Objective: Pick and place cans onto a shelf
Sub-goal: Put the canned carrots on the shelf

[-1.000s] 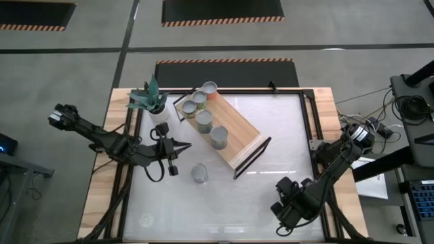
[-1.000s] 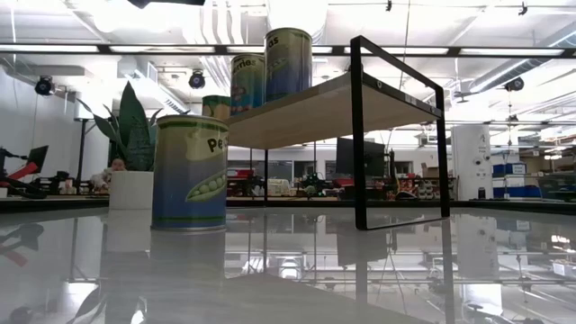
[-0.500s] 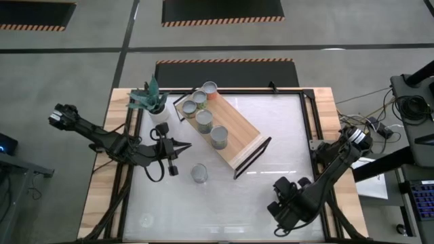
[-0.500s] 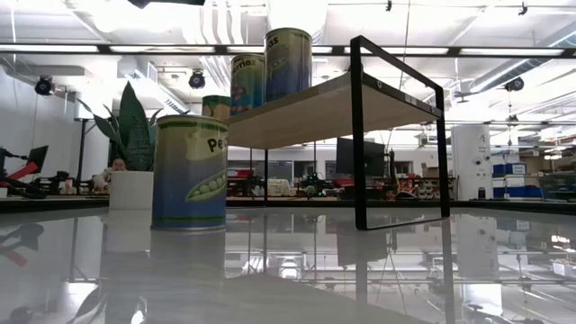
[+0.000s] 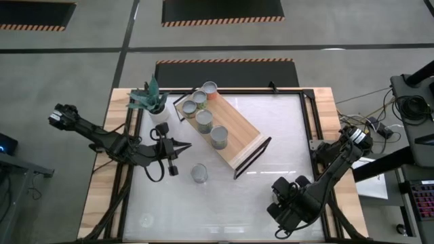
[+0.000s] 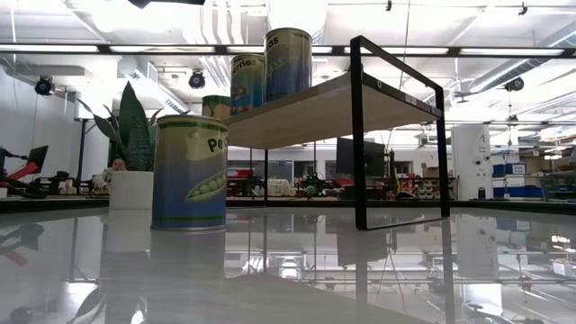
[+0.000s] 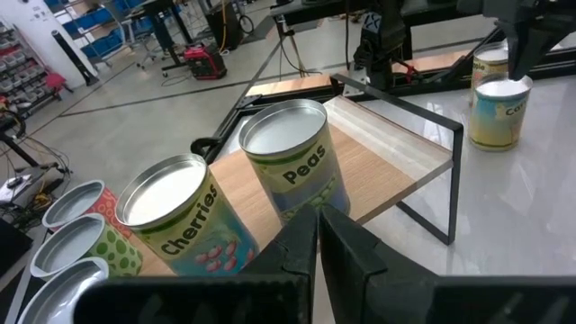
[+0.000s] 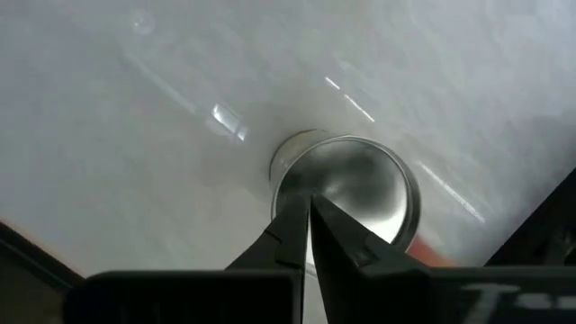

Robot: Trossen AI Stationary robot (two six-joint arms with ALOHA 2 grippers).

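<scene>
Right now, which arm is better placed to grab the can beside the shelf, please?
Left: its end effector is near that can; the right end effector hovers above another can, farther off.

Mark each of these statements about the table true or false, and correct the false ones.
1. Five cans stand on the shelf. True.
2. The plant pot stands on the shelf. False: it stands on the table beside the shelf's end.
3. The left gripper holds a can. False: it is shut on nothing, facing the cans on the shelf.
4. The right gripper is shut, above a can top. True.
5. No can is on the tabletop. False: a lone can stands in front of the shelf.
</scene>
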